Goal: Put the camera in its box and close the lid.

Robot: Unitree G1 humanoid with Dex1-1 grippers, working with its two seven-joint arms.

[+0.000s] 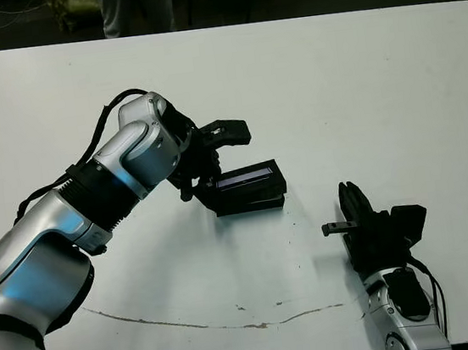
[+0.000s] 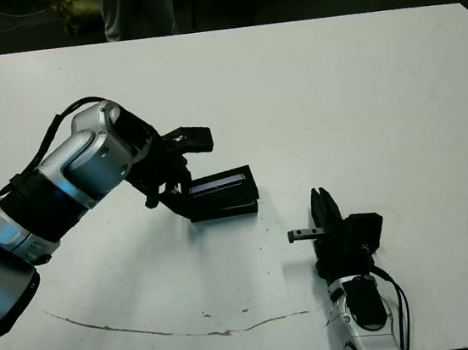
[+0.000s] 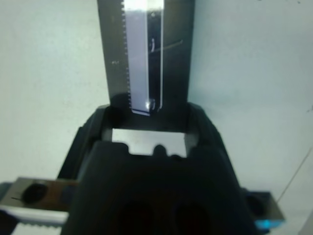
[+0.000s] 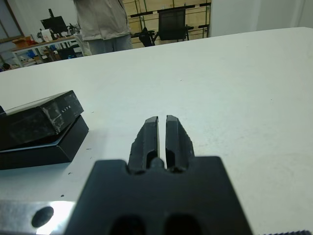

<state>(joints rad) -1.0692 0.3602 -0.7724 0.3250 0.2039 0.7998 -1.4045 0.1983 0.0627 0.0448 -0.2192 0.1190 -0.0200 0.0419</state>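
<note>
The black lid (image 1: 247, 176), with its greyish glossy strip up, lies slightly tilted and askew on the black box (image 1: 254, 201) near the table's middle. My left gripper (image 1: 206, 171) reaches in from the left, and its fingers (image 3: 95, 129) clamp the lid's near end (image 3: 146, 58). In the right wrist view the lid (image 4: 41, 117) sits raised at one end over the box (image 4: 58, 147). The camera is out of view. My right gripper (image 1: 349, 191) rests on the table to the box's right, fingers (image 4: 151, 132) nearly closed and holding nothing.
A person (image 1: 135, 8) stands beyond the far table edge. A thin dark line (image 1: 234, 316) runs along the table near the front edge. White tabletop stretches wide to the right and far side of the box.
</note>
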